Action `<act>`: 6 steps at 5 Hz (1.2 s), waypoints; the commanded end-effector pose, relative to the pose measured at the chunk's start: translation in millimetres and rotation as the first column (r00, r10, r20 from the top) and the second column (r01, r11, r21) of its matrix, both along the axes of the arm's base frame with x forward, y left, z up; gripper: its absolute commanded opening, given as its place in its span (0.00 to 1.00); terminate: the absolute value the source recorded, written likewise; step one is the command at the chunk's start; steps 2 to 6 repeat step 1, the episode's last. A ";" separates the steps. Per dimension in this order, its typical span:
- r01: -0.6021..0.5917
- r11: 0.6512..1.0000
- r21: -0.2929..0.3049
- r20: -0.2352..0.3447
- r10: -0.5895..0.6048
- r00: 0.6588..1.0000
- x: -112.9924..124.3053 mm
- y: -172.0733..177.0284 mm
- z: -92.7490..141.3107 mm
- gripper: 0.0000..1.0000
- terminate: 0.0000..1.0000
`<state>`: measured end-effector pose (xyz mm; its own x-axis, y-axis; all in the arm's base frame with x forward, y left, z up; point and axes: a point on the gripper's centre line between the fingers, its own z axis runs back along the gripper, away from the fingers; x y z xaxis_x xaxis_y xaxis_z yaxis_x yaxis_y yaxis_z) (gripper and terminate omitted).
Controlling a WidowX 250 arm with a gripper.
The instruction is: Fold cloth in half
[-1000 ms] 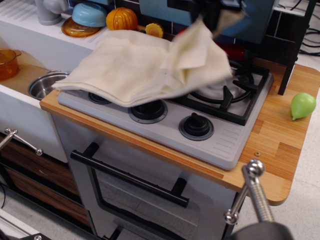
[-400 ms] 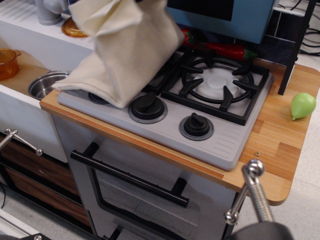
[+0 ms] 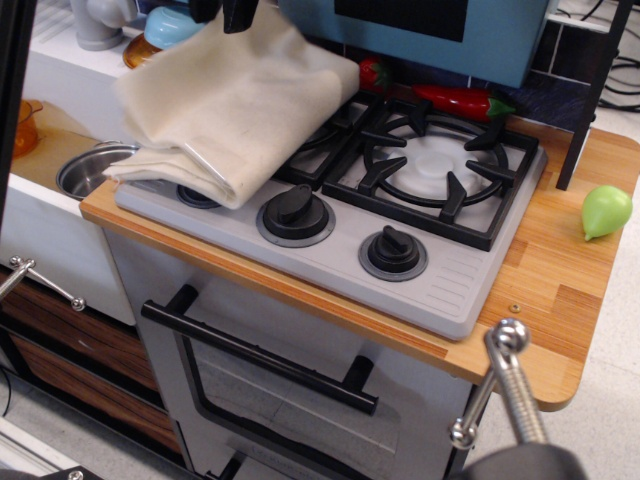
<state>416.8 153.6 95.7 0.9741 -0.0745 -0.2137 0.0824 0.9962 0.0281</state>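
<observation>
- You see the cloth (image 3: 235, 110) doubled over on the stove's (image 3: 420, 250) left half, its long axis running from near-left to far-right.
- Your gripper (image 3: 238, 14) sits at the cloth's far top edge; you cannot tell whether its fingers pinch it.
- Right burners lie bare.

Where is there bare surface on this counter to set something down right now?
Bare wooden counter lies right of the grey stovetop, around the green pear-shaped fruit. The right burner grate is uncovered. The left is crowded: the cream folded cloth under the gripper, beside the steel pot.
</observation>
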 end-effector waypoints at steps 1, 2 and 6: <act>0.001 1.000 0.029 0.081 -0.004 0.997 6.4 2.8 34.1 1.00 1.00; 0.001 1.000 0.029 0.081 -0.004 0.997 6.4 2.8 34.1 1.00 1.00; 0.001 1.000 0.029 0.081 -0.004 0.997 6.4 2.8 34.1 1.00 1.00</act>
